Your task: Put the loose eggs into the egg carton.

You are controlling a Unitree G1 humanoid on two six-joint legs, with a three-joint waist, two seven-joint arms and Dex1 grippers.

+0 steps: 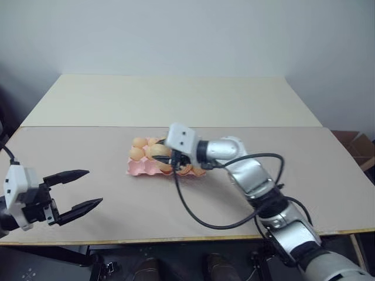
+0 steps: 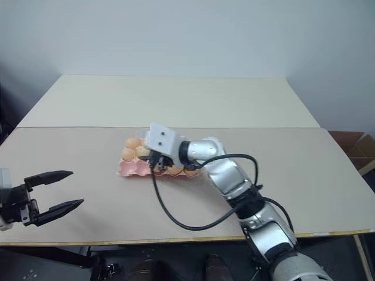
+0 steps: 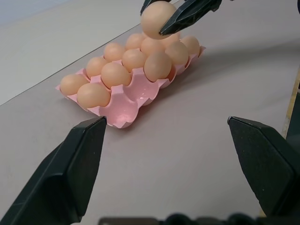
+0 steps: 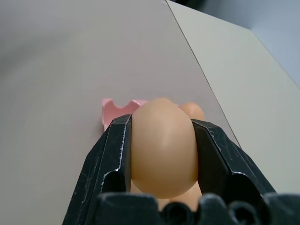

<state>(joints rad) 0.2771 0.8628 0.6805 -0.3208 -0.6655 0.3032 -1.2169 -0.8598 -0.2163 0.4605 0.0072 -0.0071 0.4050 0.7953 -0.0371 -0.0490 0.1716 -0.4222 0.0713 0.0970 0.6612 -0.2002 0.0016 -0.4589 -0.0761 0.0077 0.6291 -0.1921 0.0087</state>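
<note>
The pink egg carton (image 1: 138,168) lies mid-table with several light orange-brown eggs (image 3: 115,73) in its cups. Two cups at its corner nearest my left gripper (image 3: 124,110) are bare. Just above the carton's eggs, my right gripper (image 1: 167,157) is shut on one egg (image 4: 161,145), which also appears in the left wrist view as the held egg (image 3: 157,18). My left gripper (image 1: 94,187) stands open and empty, off to the carton's left near the table's front edge.
The grey table (image 1: 88,146) stretches wide around the carton, with a beige board (image 1: 176,99) behind it. A black cable (image 1: 193,213) loops from my right arm over the tabletop. A cardboard box (image 1: 354,146) sits off the table's right side.
</note>
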